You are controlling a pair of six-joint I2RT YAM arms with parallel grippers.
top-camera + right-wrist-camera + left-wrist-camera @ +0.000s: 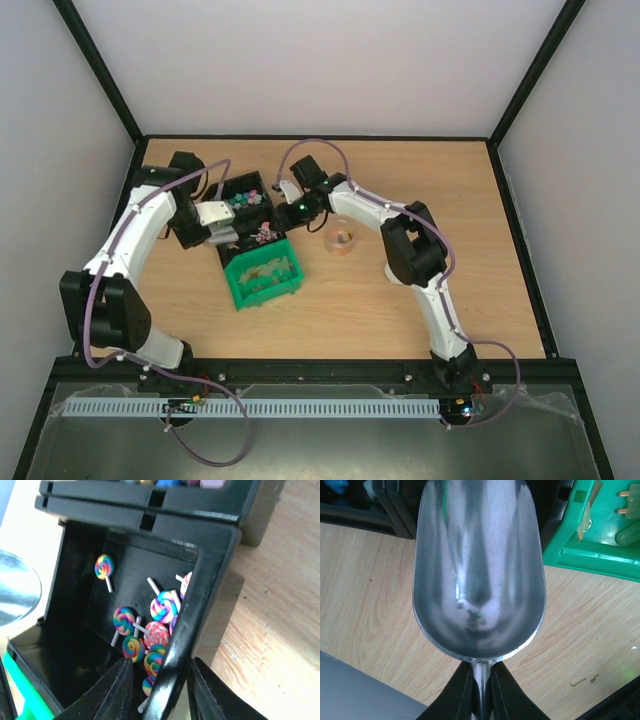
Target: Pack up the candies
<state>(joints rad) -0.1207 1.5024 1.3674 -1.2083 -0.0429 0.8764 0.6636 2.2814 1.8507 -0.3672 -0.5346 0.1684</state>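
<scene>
My left gripper is shut on the handle of an empty metal scoop, held over the left edge of the middle black bin. Pale yellowish candies lie in a green bin. One bright blue candy shows in a black bin at the top left. In the top view, colourful candies fill the far black bin. My right gripper straddles the side wall of a black bin, one finger inside and one outside, open around it. Several swirl lollipops lie in that bin.
A small clear cup stands on the wooden table right of the bins. The green bin sits nearest the arms, with the black bins behind it. The scoop's bowl edge shows at the left of the right wrist view.
</scene>
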